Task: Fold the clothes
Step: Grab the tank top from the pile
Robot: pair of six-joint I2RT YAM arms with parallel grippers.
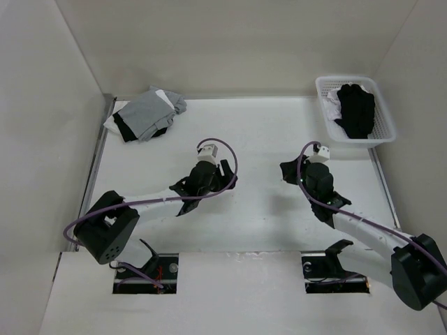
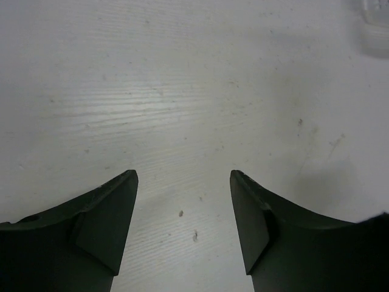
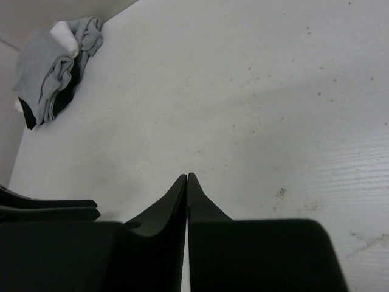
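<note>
The clothes [image 1: 356,108], a black garment, lie bunched up inside the white basket [image 1: 349,79] at the back right of the table. My left gripper [image 1: 229,176] hovers over the middle of the table, far from the basket. In the left wrist view the left gripper [image 2: 183,173] is open, with only bare table between its fingers. My right gripper [image 1: 285,169] is right of centre, below and to the left of the basket. The right gripper [image 3: 187,175] is shut, its jaws pressed together with nothing in them.
A grey-and-white pile of garments [image 1: 147,112] sits at the back left, and the pile [image 3: 51,67] also shows in the right wrist view. A bit of white cloth [image 1: 335,105] lies in the basket beside the black garment. White walls close in the table on three sides.
</note>
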